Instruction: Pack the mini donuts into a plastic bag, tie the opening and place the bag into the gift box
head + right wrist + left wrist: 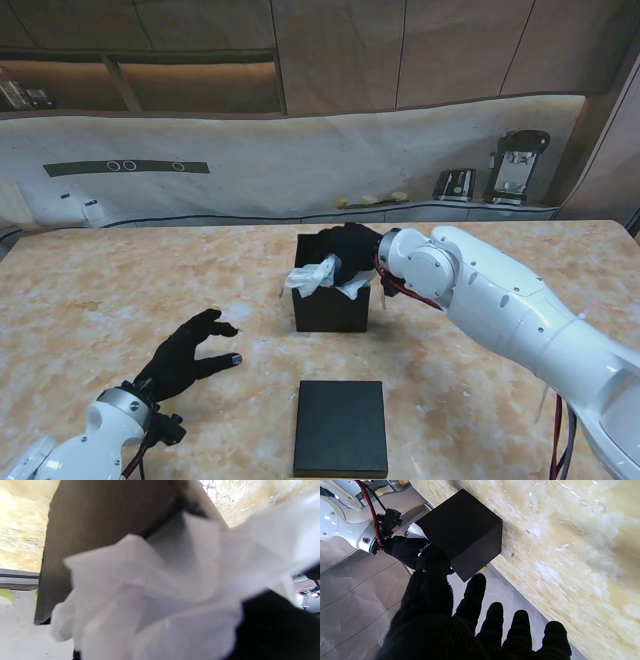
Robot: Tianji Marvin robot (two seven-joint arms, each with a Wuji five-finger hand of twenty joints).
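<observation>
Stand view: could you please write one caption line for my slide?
Right hand lowers the white plastic bag into the black gift box; left hand is open.

Bench (pixel 120 290): tan marbled stone top, evenly lit. Behind its far edge hangs a pale crumpled sheet (pixel 300 160) bearing a dark strip (pixel 125 167). Rear wall (pixel 400 50) — brown panels with a recessed shelf (pixel 150 85) at left

table (pixel 100 290): glossy marbled stone | gift box (pixel 330 310): matt black | plastic bag (pixel 318 275): crinkled translucent
</observation>
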